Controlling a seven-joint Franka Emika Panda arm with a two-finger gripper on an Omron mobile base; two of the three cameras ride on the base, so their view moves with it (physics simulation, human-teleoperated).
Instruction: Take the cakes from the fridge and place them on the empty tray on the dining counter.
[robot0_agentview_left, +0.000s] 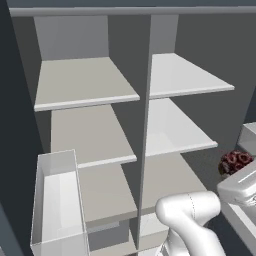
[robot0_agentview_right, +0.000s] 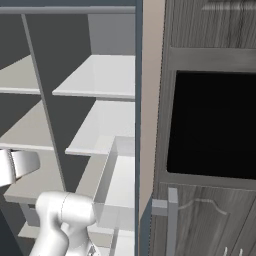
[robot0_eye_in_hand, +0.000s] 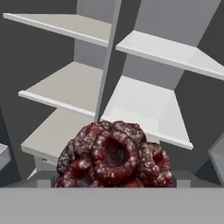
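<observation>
Fridge (robot0_agentview_left: 125, 75) interior is facing the base: pale grey shelves (robot0_agentview_left: 85, 82) are running in two columns split by a thin vertical divider (robot0_agentview_left: 146, 125). Upper shelves are sitting bare and lit brighter on the right column.

A clear bin (robot0_agentview_left: 57, 200) is standing at the lower left of the left base view, upright, its walls translucent. In the right base view a similar clear bin (robot0_agentview_right: 117, 185) is sitting against the blue-grey fridge wall (robot0_agentview_right: 138, 125).

The dark red-brown cake (robot0_eye_in_hand: 114, 155) is showing large and close at the bottom centre of the hand view, a knobbly round mass with a hollow in its middle. In the left base view the same cake (robot0_agentview_left: 234, 162) is sitting at the right edge, right beside the white hand of the arm (robot0_agentview_left: 192, 215), which is bending across the lower right.

The gripper's jaws are standing spread wide. They are holding the cake between them.

To the right of the fridge, in the right base view, a grey wood-grain cabinet (robot0_agentview_right: 210, 45) is framing a black recess (robot0_agentview_right: 212, 125), with a grey handle (robot0_agentview_right: 172, 215) below it.
</observation>
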